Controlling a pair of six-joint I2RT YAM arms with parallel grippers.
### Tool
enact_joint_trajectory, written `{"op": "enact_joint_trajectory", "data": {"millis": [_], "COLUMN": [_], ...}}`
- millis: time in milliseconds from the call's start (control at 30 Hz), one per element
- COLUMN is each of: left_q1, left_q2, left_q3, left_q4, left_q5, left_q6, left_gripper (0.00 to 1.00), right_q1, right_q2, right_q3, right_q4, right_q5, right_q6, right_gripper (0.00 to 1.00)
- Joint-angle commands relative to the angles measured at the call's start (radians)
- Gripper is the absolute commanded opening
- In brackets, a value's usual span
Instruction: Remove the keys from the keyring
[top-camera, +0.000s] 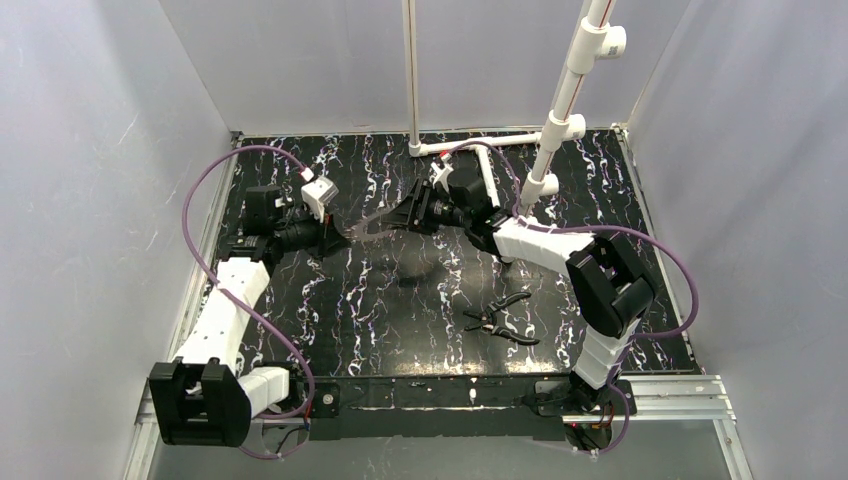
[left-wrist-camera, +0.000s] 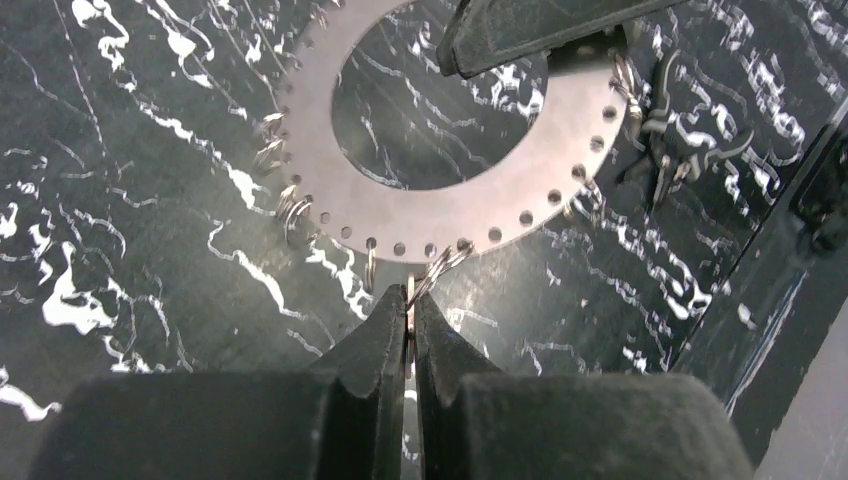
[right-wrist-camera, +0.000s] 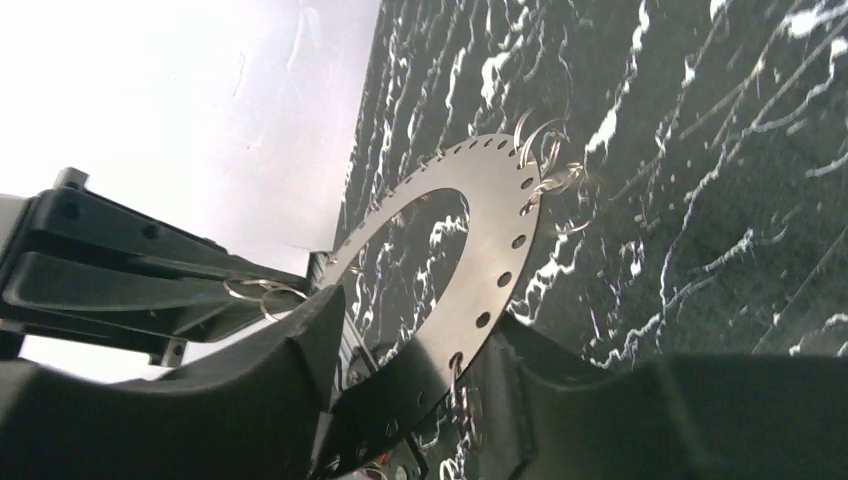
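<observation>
The keyring (top-camera: 372, 226) is a flat silvery disc with a hollow centre and a row of holes round its rim, held in the air between my two grippers. Several small split rings hang from its holes. In the left wrist view my left gripper (left-wrist-camera: 410, 312) is shut on a small split ring (left-wrist-camera: 443, 263) and a thin metal strip at the keyring's (left-wrist-camera: 450, 205) near edge. My right gripper (right-wrist-camera: 430, 375) is shut on the keyring's band (right-wrist-camera: 495, 225); its finger (left-wrist-camera: 520, 30) covers the far edge in the left wrist view. No separate keys show.
Black-handled pliers (top-camera: 500, 318) lie on the black marbled table (top-camera: 400, 320) in front of the right arm, also in the left wrist view (left-wrist-camera: 680, 140). A white pipe frame (top-camera: 560, 110) stands at the back. White walls close in both sides.
</observation>
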Motion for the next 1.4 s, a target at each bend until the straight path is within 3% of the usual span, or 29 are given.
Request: {"op": "enact_joint_trajectory", "data": {"millis": [0,333,700,1100,1233,1367], "left_q1": [0.005,0.001,0.001,-0.005,-0.005,-0.006], "left_q2": [-0.040,-0.026,-0.042,-0.217,-0.279,-0.327], "left_q3": [0.057,0.132,0.188,0.181,0.168,0.159], "left_q4": [-0.270,-0.417,-0.509,-0.536,-0.535,-0.533], "left_q5": [-0.031,-0.074,-0.072,-0.053,-0.021,0.017], "left_q6": [0.188,0.367,0.529,0.903,1.020,1.113], "left_gripper": [0.00,0.00,0.00,0.00,0.00,0.00], "right_q1": [0.007,0.007,0.007,0.006,-0.034,-0.082], "right_q2": [-0.033,-0.065,-0.113,-0.172,-0.164,-0.142], "right_q3": [-0.040,-0.108,-0.115,0.071,0.088,0.087], "right_q4": [0.114,0.083,0.011,-0.223,-0.176,-0.084], "right_q5": [-0.030,-0.076,-0.149,-0.207,-0.273,-0.408], "right_q6": [0.009,-0.088,-0.307,-0.817,-0.827,-0.711], "right_gripper": [0.61,0.98,0.98,0.98,0.98,0.98]}}
